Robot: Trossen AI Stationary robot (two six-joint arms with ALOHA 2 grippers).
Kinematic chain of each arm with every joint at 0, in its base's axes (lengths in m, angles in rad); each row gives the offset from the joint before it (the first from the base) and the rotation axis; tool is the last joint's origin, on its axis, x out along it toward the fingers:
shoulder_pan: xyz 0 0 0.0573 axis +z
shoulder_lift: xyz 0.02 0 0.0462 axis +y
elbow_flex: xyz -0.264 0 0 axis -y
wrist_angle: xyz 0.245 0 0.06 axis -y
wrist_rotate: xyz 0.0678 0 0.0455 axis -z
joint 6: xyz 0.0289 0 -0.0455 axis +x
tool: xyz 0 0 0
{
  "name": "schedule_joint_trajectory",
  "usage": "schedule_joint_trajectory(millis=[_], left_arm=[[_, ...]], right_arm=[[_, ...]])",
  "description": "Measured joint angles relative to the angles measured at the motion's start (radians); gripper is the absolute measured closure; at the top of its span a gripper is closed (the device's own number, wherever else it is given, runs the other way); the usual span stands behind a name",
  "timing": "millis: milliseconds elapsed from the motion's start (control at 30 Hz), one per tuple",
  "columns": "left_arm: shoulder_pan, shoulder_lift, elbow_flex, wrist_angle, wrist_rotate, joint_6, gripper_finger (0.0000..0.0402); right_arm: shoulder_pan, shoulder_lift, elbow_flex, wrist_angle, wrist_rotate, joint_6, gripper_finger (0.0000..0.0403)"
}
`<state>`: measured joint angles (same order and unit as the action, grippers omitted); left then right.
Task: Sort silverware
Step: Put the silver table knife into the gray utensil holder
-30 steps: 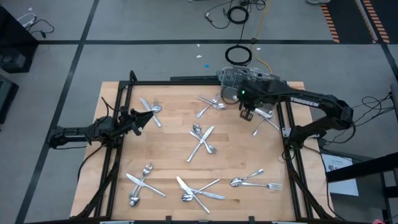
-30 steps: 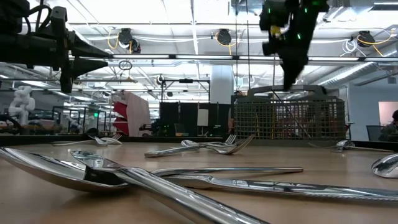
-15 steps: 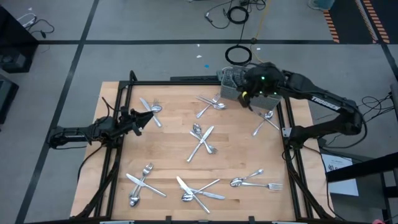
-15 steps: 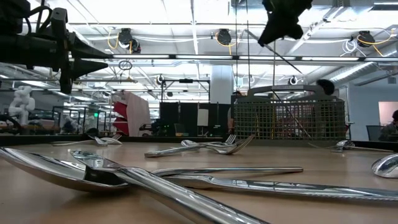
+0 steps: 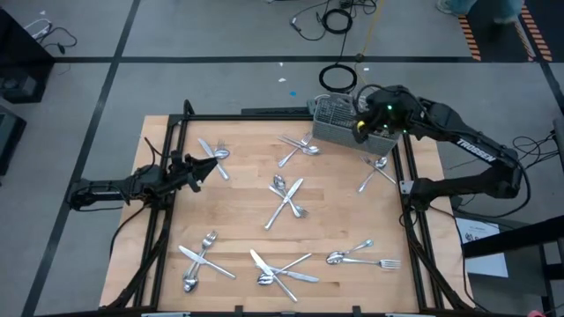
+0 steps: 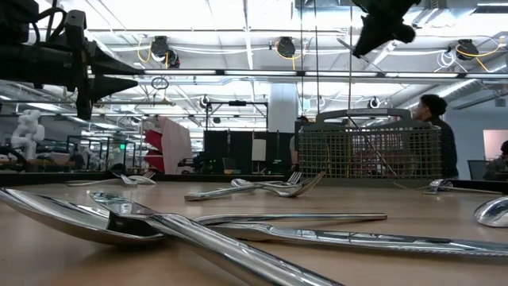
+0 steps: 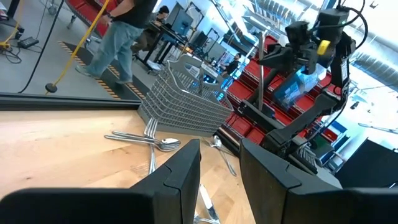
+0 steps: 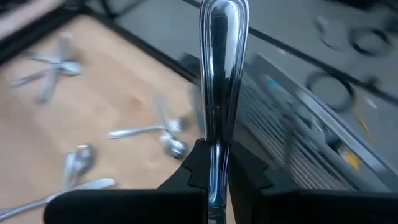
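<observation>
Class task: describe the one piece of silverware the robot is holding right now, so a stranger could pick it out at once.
Find the grey wire basket at the table's far right corner. Above it hangs the right claw, shut on a silver utensil. Unlike the others, it is off the wood, handle pointing out.

"TROSSEN" in white on the right arm

Shiny silverware scattered in crossed clusters.

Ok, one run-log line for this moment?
right end effector: shut on utensil handle, above basket | left end effector: idle, left table edge | remaining silverware: scattered on table
</observation>
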<state>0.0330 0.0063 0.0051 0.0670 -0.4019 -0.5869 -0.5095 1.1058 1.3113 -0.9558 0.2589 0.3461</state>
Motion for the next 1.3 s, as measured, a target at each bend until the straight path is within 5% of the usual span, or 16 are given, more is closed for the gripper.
schedule_joint_trajectory(millis=[400, 567, 733, 867, 1300], left_arm=[[0.0, 0.0, 0.0, -0.001, -0.025, 0.027, 0.0281], [0.0, 0.0, 0.0, 0.001, -0.028, 0.047, 0.0281], [0.0, 0.0, 0.0, 0.001, -0.039, 0.051, 0.0281], [0.0, 0.0, 0.0, 0.002, -0.062, 0.053, 0.0281], [0.0, 0.0, 0.0, 0.003, -0.051, 0.044, 0.0281]], right_arm=[[-0.094, 0.07, 0.0, -0.299, -0.038, 0.191, 0.0385], [-0.113, 0.134, 0.0, -0.369, -0.173, 0.201, 0.0385], [-0.157, 0.22, 0.025, -0.472, -0.183, 0.171, 0.0385], [-0.215, 0.252, 0.058, -0.451, -0.195, 0.105, 0.0385], [-0.362, 0.138, -0.044, -0.196, -0.535, 0.096, 0.0385]])
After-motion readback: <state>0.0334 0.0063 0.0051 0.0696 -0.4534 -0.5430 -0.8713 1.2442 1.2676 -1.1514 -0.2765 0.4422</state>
